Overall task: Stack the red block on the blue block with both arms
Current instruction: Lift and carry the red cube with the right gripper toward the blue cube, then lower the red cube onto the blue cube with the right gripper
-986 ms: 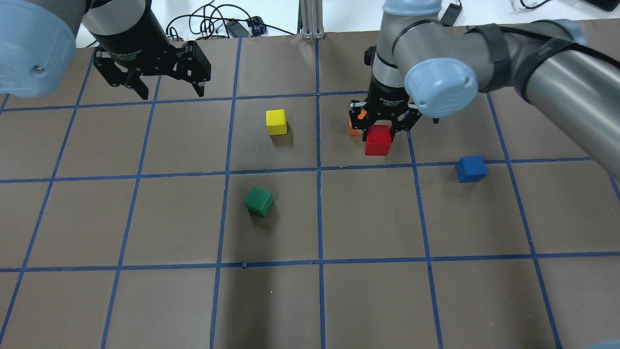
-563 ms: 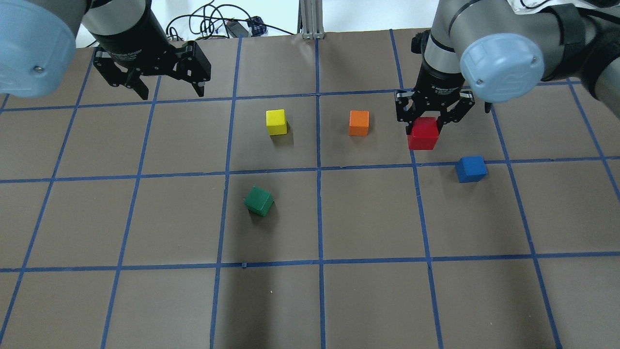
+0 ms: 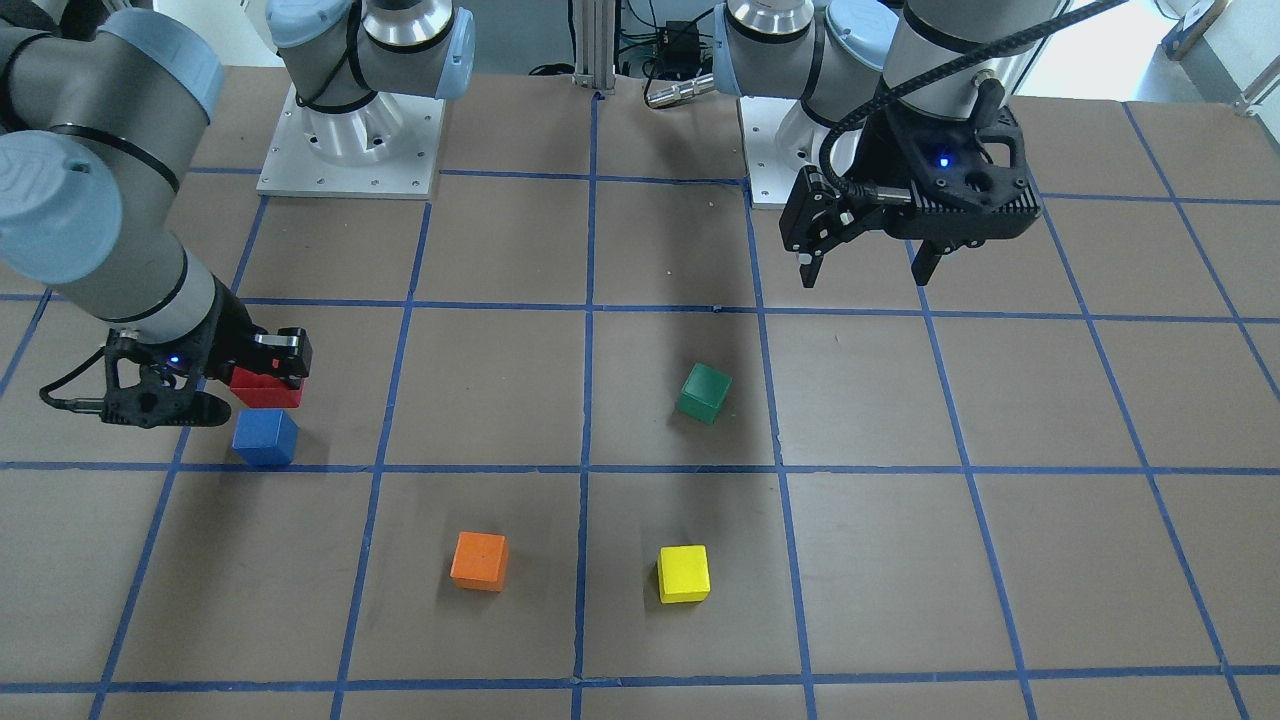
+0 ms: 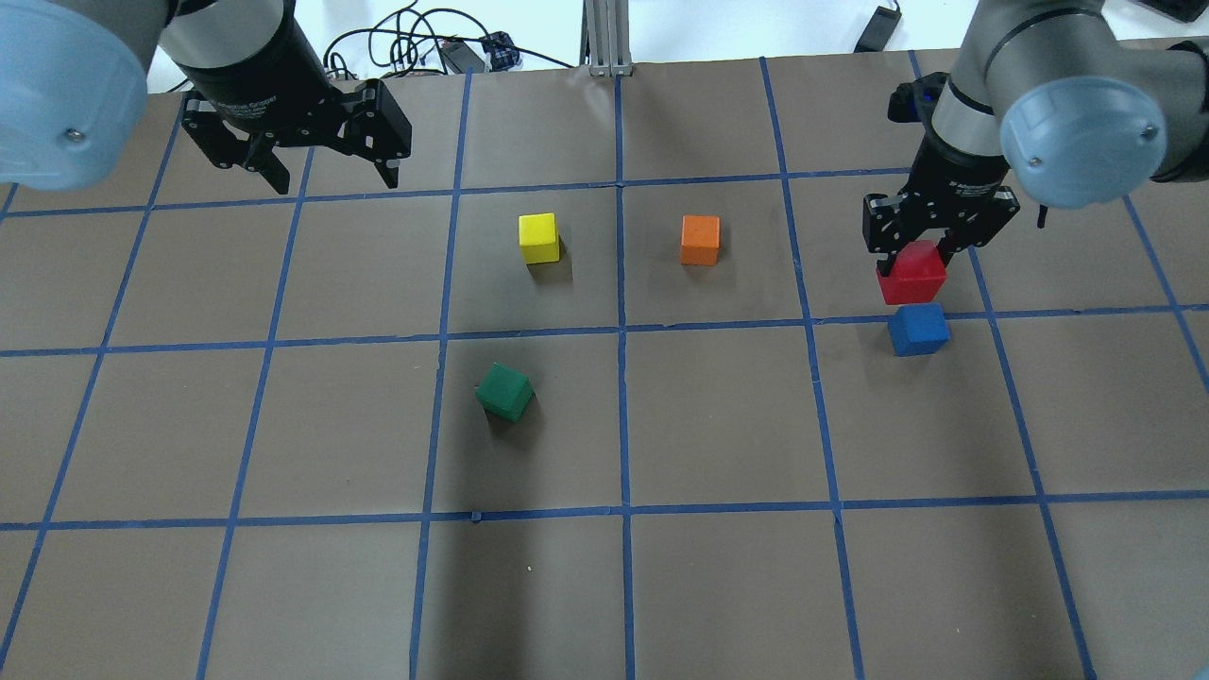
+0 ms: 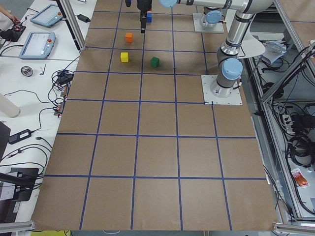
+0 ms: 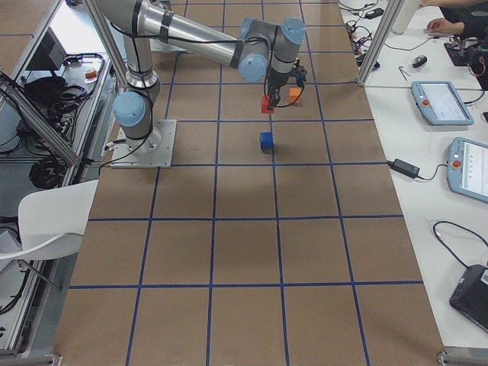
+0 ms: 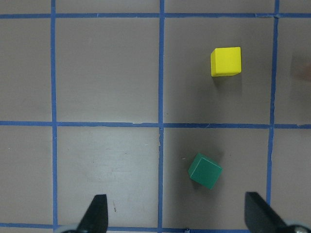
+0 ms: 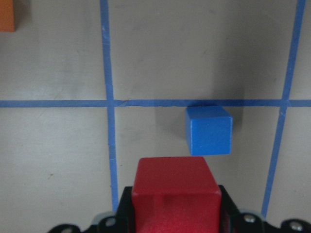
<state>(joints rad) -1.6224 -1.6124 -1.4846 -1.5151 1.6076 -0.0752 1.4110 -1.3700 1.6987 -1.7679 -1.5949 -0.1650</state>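
Observation:
My right gripper [image 4: 911, 257] is shut on the red block [image 4: 911, 273] and holds it in the air, just short of the blue block [image 4: 918, 329], which sits on the table near a tape line. In the right wrist view the red block [image 8: 176, 192] is between the fingers with the blue block [image 8: 209, 130] ahead and slightly right. In the front-facing view the red block [image 3: 265, 388] hangs just above and behind the blue block [image 3: 265, 438]. My left gripper [image 4: 326, 175] is open and empty, high over the far left of the table [image 4: 718, 586].
An orange cube [image 4: 700, 240], a yellow cube [image 4: 539, 238] and a green cube [image 4: 504, 392] lie on the brown table with its blue tape grid. The green [image 7: 205, 171] and yellow [image 7: 226, 61] cubes show below the left wrist camera.
My right gripper has carried the red block to the right, away from the orange cube, and now holds it close beside the blue block. The left arm has not moved.

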